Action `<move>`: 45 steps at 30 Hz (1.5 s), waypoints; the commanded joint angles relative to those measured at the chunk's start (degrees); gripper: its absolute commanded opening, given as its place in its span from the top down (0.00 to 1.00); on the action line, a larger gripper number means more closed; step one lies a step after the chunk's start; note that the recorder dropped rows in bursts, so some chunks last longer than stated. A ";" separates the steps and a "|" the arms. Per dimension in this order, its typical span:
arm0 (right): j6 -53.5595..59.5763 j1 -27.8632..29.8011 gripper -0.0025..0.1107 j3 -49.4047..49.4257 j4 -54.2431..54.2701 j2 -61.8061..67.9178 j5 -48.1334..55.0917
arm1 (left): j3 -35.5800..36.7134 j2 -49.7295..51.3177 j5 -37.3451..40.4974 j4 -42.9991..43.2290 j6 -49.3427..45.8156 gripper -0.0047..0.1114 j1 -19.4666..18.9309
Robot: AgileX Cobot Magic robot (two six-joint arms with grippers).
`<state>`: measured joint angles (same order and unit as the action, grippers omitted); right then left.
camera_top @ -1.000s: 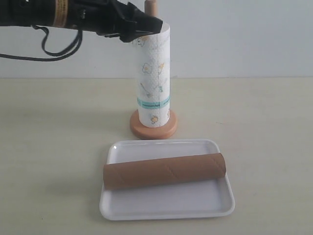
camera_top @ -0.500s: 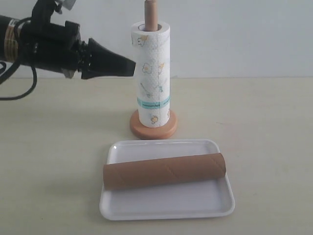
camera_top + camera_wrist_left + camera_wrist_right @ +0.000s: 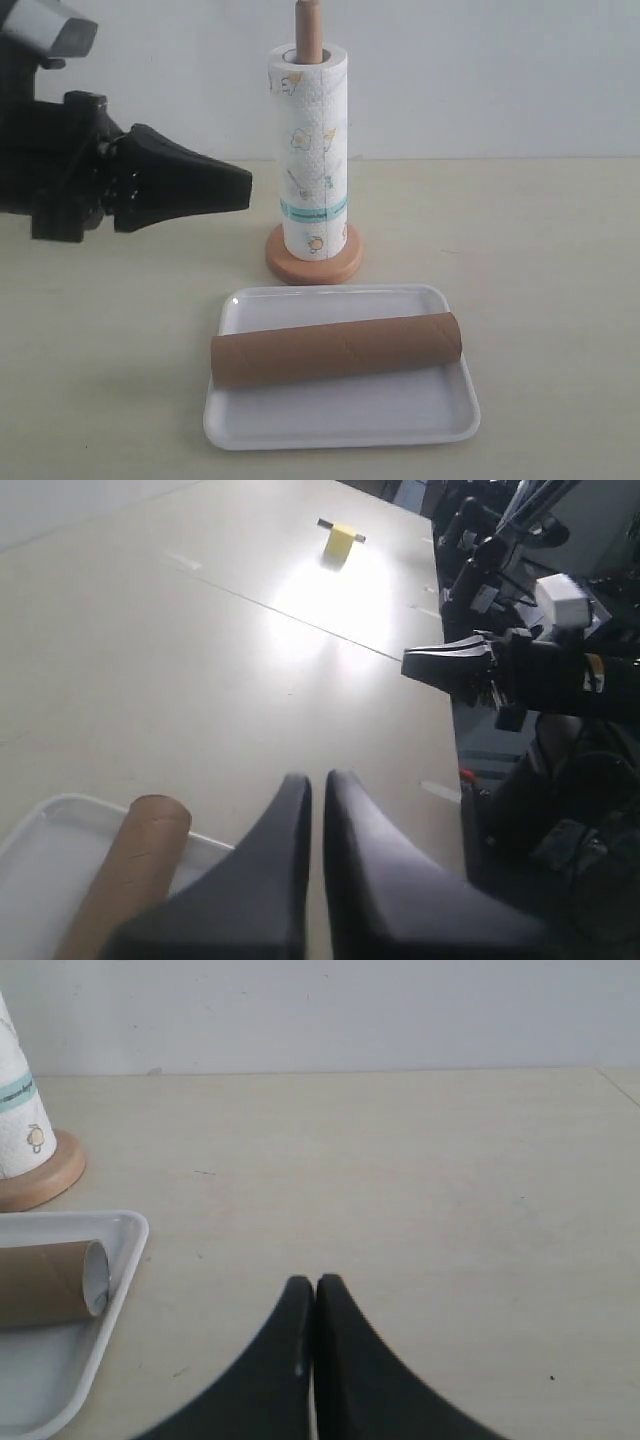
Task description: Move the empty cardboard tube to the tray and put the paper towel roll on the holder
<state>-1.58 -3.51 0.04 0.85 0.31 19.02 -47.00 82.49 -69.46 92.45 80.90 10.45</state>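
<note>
Black left jaws and right jaws pinch together empty, clear of the tube (image 3: 336, 350).

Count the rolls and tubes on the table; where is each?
2. The brown cardboard tube lies across the white tray, nearer the camera. The paper towel roll stands upright on the wooden holder behind the tray. None seems hidden.

Right of holder (image 3: 313, 262) and tray (image 3: 340, 420) the table (image 3: 540, 260) lies open; left pincer (image 3: 245, 187) blocks the left.
</note>
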 commanded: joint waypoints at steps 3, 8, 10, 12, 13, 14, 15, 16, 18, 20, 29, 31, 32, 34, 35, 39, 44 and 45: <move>0.29 0.19 0.98 -0.04 0.08 -0.31 -0.29 | 11.15 -9.43 -0.51 -3.44 -1.74 0.92 -0.16; 0.29 0.19 0.98 -0.04 0.08 -0.31 -0.29 | 18.62 -14.24 -0.51 -3.49 -0.39 0.92 -0.16; 0.29 0.19 0.98 -0.04 0.08 -0.31 -0.29 | 20.21 -14.95 -0.51 -3.49 -0.39 0.92 -0.16; 0.29 0.19 0.98 -0.04 0.08 -0.31 -0.29 | 20.81 -15.32 -0.51 -2.89 -0.39 0.92 -0.16; 0.29 0.19 0.98 -0.04 0.08 -0.31 -0.29 | 20.81 -15.32 -0.51 -2.77 -0.39 0.92 -0.16; 0.29 0.19 0.98 -0.04 0.08 -0.31 -0.29 | 20.81 -15.32 -0.51 -2.77 -0.39 0.92 -0.16; 0.29 0.19 0.98 -0.04 0.08 -0.31 -0.29 | 20.81 -15.32 -0.51 -2.77 -0.39 0.92 -0.16; 0.29 0.19 0.98 -0.04 0.08 -0.31 -0.29 | 20.81 -15.32 -0.51 -2.77 -0.39 0.92 -0.16; 0.29 0.19 0.98 -0.04 0.08 -0.31 -0.29 | 20.81 -15.32 -0.51 -2.77 -0.39 0.92 -0.16; 0.29 0.19 0.98 -0.04 0.08 -0.31 -0.29 | 20.81 -15.32 -0.51 -2.35 -0.22 0.92 -0.16; 0.29 0.19 0.98 -0.04 0.08 -0.31 -0.29 | 16.47 -21.78 0.87 1.31 3.09 0.92 -6.69; 0.29 0.19 0.98 -0.04 0.08 -0.31 -0.29 | 16.47 -27.72 7.10 1.42 3.09 0.92 -6.54; 0.29 0.19 0.98 -0.04 0.08 -0.31 -0.29 | 16.47 -30.45 8.67 1.67 3.09 0.92 -6.57; 0.29 0.19 0.98 -0.04 0.08 -0.31 -0.29 | 16.63 -36.77 13.03 2.40 3.09 0.92 -6.57; 0.29 0.19 0.98 -0.04 0.08 -0.31 -0.29 | 17.40 -41.44 15.95 2.65 3.35 0.92 -6.57; 0.29 0.19 0.98 -0.04 0.08 -0.31 -0.29 | 21.94 -55.24 32.35 2.65 13.06 0.92 -6.57; 0.29 0.19 0.98 -0.04 0.08 -0.31 -0.29 | 28.35 -65.43 49.80 2.65 25.59 0.92 -6.57; 0.29 0.19 0.98 -0.04 0.08 -0.31 -0.29 | 29.67 -66.91 52.77 2.45 28.55 0.92 -6.57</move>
<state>-1.58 -3.51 0.04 0.95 0.31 19.02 -20.55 19.58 -25.46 95.23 101.72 3.98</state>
